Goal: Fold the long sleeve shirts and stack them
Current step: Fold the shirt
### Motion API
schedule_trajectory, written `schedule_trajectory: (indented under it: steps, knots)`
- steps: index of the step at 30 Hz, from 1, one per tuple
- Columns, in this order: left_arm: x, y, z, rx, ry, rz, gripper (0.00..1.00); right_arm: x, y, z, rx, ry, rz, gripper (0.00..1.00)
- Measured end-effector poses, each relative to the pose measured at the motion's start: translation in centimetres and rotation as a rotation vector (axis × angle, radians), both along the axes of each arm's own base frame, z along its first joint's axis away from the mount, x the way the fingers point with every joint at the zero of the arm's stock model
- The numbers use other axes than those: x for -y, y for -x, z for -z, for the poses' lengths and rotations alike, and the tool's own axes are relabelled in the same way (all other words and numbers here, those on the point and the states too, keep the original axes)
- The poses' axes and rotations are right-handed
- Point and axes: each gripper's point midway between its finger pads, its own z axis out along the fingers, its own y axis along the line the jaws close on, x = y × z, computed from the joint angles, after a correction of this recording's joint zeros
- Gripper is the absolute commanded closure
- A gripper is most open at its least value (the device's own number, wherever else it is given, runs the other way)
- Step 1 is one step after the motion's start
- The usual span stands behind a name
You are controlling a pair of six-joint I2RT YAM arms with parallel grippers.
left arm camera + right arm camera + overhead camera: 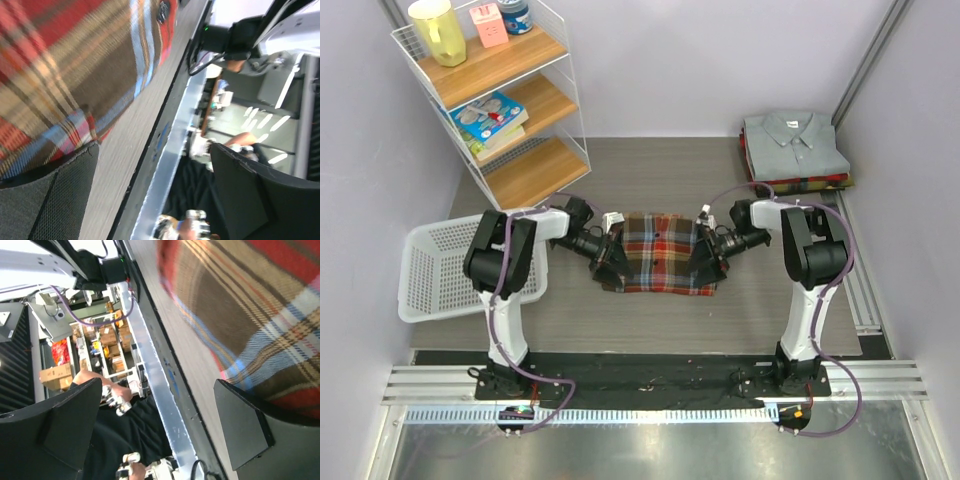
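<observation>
Where shirt (658,252) edge overlaps one finger apiece, touch unclear; left gripper (610,260), right gripper (705,258) gape wide; nothing clamped.

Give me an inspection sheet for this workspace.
Surface: grey wood-grain table.
Job's things: plaid shirt folded at centre; folded stack far right, grey collared shirt on top.
Clutter: white basket at left edge.
Grippers: left gripper and right gripper both open, at the plaid shirt's side edges.
Cables: purple cable loops along each arm.
Surroundings: wire shelf far left holding pitcher, carton, books.
</observation>
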Motion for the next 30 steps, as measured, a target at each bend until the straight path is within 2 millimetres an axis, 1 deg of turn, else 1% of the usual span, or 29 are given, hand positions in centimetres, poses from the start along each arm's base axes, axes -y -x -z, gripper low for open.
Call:
schedule_trajectory:
  steps: [2,4,6,9,11,13,14,15,16,17,19,20,21,23,24,26,27,28,30]
  knots:
    - [-0.3,0.3,-0.7,0.040,-0.014,0.013,0.06,0.3,-1.1,-1.2,0.016,0.002,0.009,0.00]
    - [-0.1,0.2,-2.1,0.076,-0.018,0.020,0.06,0.3,-3.3,-3.1,0.083,-0.006,0.021,0.00]
    - [0.5,-0.8,-3.9,0.142,-0.002,0.018,0.06,0.1,-5.6,-4.8,0.159,-0.016,0.037,0.00]
    - [2.5,-3.5,-6.6,0.256,0.027,-0.004,0.06,-0.3,-9.0,-6.6,0.263,-0.026,0.079,0.01]
    - [4.1,-6.1,-8.1,0.321,0.047,-0.032,0.07,-0.5,-11.0,-7.0,0.305,-0.013,0.103,0.03]
    - [5.7,-8.8,-8.8,0.366,0.067,-0.063,0.07,-0.7,-12.9,-6.7,0.331,-0.001,0.121,0.05]
    - [6.4,-10.3,-8.6,0.385,0.073,-0.086,0.07,-0.8,-13.7,-6.1,0.334,0.009,0.128,0.05]
    - [7.0,-11.8,-8.1,0.395,0.073,-0.114,0.08,-0.8,-14.3,-5.5,0.333,0.020,0.133,0.06]
    - [7.3,-13.1,-7.0,0.388,0.065,-0.148,0.08,-0.7,-14.9,-4.2,0.328,0.041,0.138,0.07]
    - [7.3,-13.9,-5.9,0.373,0.054,-0.173,0.08,-0.6,-15.2,-3.0,0.315,0.062,0.142,0.09]
    - [6.8,-15.5,-2.7,0.317,0.010,-0.238,0.08,0.0,-15.6,0.1,0.281,0.125,0.148,0.10]
    - [6.2,-15.9,-0.8,0.282,-0.019,-0.271,0.08,0.2,-15.6,1.1,0.260,0.140,0.150,0.11]
    - [5.5,-15.8,0.4,0.236,-0.025,-0.291,0.08,0.1,-15.6,1.4,0.230,0.124,0.153,0.11]
    - [4.6,-15.7,0.2,0.216,-0.003,-0.309,0.09,0.2,-16.0,1.3,0.233,0.135,0.156,0.12]
    - [4.3,-15.3,0.1,0.224,-0.005,-0.318,0.10,0.2,-16.4,1.4,0.245,0.150,0.156,0.13]
    - [3.9,-13.5,0.3,0.211,-0.010,-0.317,0.10,-0.2,-17.3,1.4,0.272,0.166,0.150,0.13]
    - [4.0,-12.3,0.4,0.206,-0.012,-0.307,0.09,-0.5,-17.9,1.4,0.289,0.172,0.145,0.13]
    - [4.3,-11.1,0.3,0.200,-0.013,-0.289,0.09,-0.9,-18.4,1.4,0.304,0.177,0.140,0.14]
    - [6.0,-7.8,0.1,0.199,-0.016,-0.220,0.08,-2.0,-19.2,1.2,0.352,0.195,0.120,0.14]
